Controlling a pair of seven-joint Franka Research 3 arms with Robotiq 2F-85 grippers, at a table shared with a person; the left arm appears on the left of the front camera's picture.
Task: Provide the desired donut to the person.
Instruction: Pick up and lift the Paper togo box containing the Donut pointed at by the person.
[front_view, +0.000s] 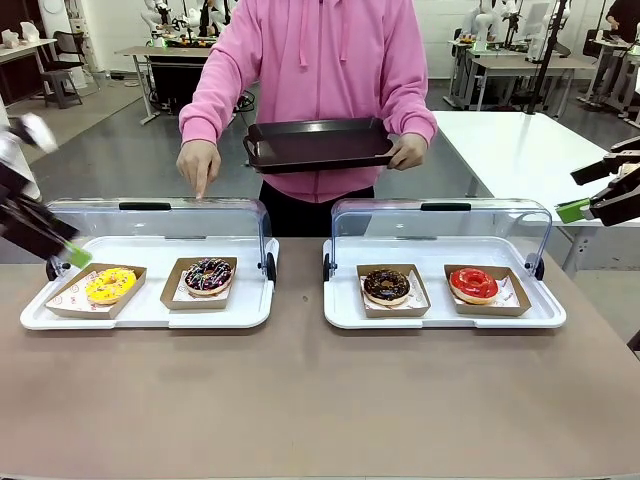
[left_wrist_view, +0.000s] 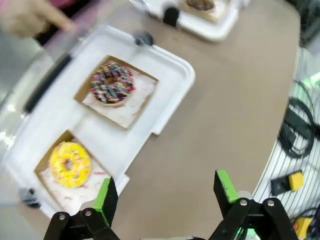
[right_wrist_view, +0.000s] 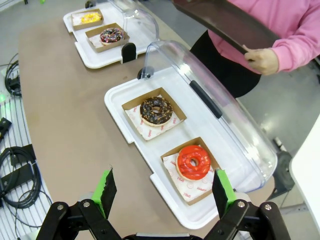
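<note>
The right claw (right_wrist_view: 164, 194), black with green pads, has its fingers spread wide over the brown tabletop (right_wrist_view: 65, 115). Just ahead, nearer its right finger, a red-glazed ring donut (right_wrist_view: 193, 161) sits in a brown card tray. Beyond it lies a dark chocolate donut (right_wrist_view: 156, 110). Both are on a white plastic tray (right_wrist_view: 116, 102) whose clear domed lid (right_wrist_view: 220, 115) is tipped open. Far ahead to the right, a person's pink-sleeved hand (right_wrist_view: 262, 60) grips a dark rectangular tray (right_wrist_view: 225, 22).

1. Yellow donut (front_view: 110, 284) with faint sprinkles at the left white tray's (front_view: 150, 312) left end; beside it, dark donut (front_view: 208, 274) with multicoloured sprinkles.
2. Right white tray (front_view: 440, 318): chocolate-brown donut (front_view: 386, 285); glossy red donut (front_view: 473, 283) at its right end.
3. Brown card boxes (front_view: 490, 311) under each donut.
4. Person's hoodie (front_view: 320, 60) pink; hand-held tray (front_view: 318, 145) black; table (front_view: 300, 400) grey-brown.
</note>
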